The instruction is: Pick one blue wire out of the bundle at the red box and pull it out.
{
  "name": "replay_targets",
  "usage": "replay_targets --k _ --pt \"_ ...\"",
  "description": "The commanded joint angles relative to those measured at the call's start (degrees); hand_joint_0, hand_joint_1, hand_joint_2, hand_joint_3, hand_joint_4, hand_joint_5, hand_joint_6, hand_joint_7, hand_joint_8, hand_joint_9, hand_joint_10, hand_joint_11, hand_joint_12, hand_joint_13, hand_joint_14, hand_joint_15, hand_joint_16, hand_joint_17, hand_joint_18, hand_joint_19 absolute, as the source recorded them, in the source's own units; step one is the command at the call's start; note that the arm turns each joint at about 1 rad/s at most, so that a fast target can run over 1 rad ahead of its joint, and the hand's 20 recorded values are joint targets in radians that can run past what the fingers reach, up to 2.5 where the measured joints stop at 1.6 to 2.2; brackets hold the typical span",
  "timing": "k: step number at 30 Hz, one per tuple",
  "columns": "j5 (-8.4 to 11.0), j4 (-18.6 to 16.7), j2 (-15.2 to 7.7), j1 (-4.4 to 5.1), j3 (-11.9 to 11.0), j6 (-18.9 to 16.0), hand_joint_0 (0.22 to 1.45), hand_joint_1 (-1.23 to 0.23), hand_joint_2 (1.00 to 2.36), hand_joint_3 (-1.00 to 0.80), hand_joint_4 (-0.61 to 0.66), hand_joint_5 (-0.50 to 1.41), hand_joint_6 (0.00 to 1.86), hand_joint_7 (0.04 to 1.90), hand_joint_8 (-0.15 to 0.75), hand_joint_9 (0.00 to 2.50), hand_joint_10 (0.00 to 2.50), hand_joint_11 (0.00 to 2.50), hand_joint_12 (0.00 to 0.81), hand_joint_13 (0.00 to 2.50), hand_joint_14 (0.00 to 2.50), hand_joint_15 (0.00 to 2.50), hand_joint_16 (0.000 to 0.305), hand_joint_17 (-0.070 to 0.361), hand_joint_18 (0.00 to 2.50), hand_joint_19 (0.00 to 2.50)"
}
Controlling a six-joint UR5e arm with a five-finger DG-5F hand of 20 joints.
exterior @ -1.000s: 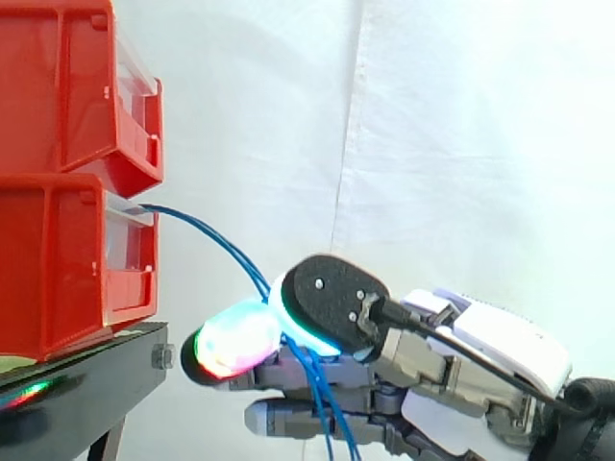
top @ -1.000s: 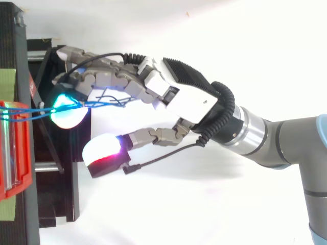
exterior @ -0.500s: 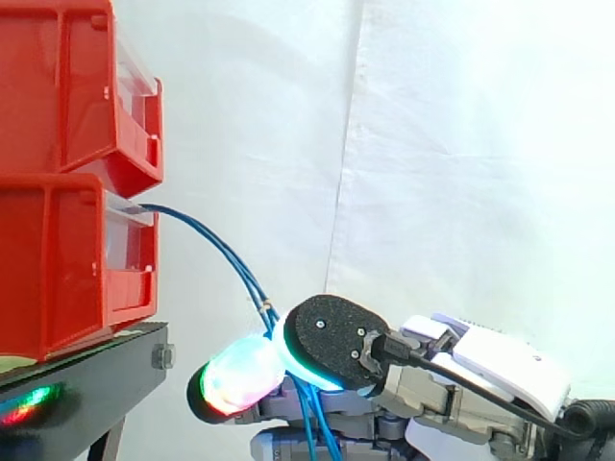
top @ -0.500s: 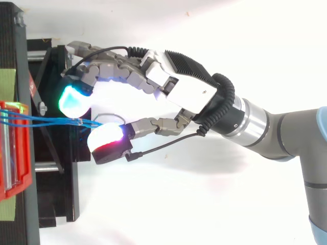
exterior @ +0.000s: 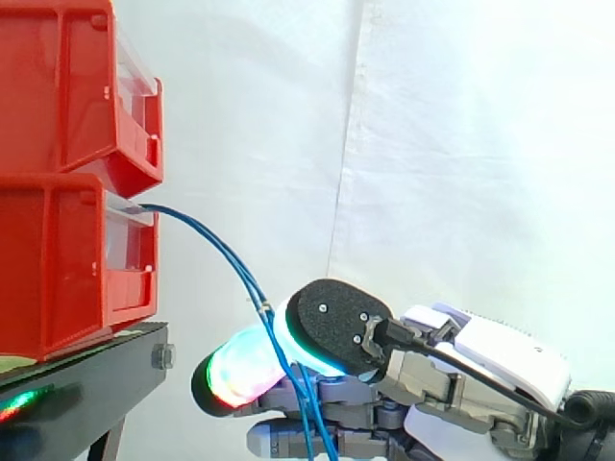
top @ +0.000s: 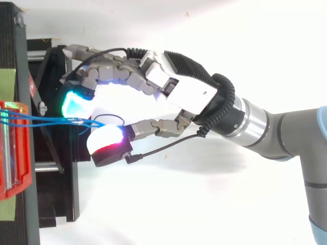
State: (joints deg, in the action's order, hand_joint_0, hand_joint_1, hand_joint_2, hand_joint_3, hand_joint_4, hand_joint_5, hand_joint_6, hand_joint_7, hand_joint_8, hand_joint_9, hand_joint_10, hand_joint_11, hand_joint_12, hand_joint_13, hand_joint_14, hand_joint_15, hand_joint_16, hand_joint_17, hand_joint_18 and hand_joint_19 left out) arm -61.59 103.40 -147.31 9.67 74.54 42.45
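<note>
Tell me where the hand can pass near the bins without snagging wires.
Free: before the white curtain, above the hand and right of the upper red bin. Crowded: between the lower red bin and the hand, where the blue wires arc down.

No text, label, brand, number or sign could be read in either view.
</note>
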Motion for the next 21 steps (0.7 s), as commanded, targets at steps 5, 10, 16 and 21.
replay_targets --k 5,10,16,21 --pt "-0.02 -1.5 0.0 0.00 -0.2 0.0 0.56 -0.63 1.01 -0.39 0.30 -0.16 0.72 0.96 0.355 0.61 0.01 0.24 0.421 0.40 0.00 0.10 0.055 0.123 0.49 0.26" --pt "-0.02 -1.5 0.0 0.00 -0.7 0.0 0.58 -0.65 1.01 -0.34 0.28 -0.19 0.84 0.89 0.351 0.62 0.01 0.25 0.418 0.41 0.00 0.10 0.054 0.121 0.50 0.27" --pt "-0.02 -1.5 0.0 0.00 -1.5 0.0 0.58 -0.67 1.02 -0.25 0.26 -0.20 0.88 0.90 0.352 0.62 0.01 0.27 0.419 0.41 0.00 0.10 0.054 0.121 0.51 0.27" --pt "-0.02 -1.5 0.0 0.09 -1.5 0.0 0.57 -0.66 1.02 -0.17 0.25 -0.20 0.91 0.89 0.356 0.62 0.01 0.27 0.420 0.42 0.00 0.11 0.054 0.121 0.51 0.27"
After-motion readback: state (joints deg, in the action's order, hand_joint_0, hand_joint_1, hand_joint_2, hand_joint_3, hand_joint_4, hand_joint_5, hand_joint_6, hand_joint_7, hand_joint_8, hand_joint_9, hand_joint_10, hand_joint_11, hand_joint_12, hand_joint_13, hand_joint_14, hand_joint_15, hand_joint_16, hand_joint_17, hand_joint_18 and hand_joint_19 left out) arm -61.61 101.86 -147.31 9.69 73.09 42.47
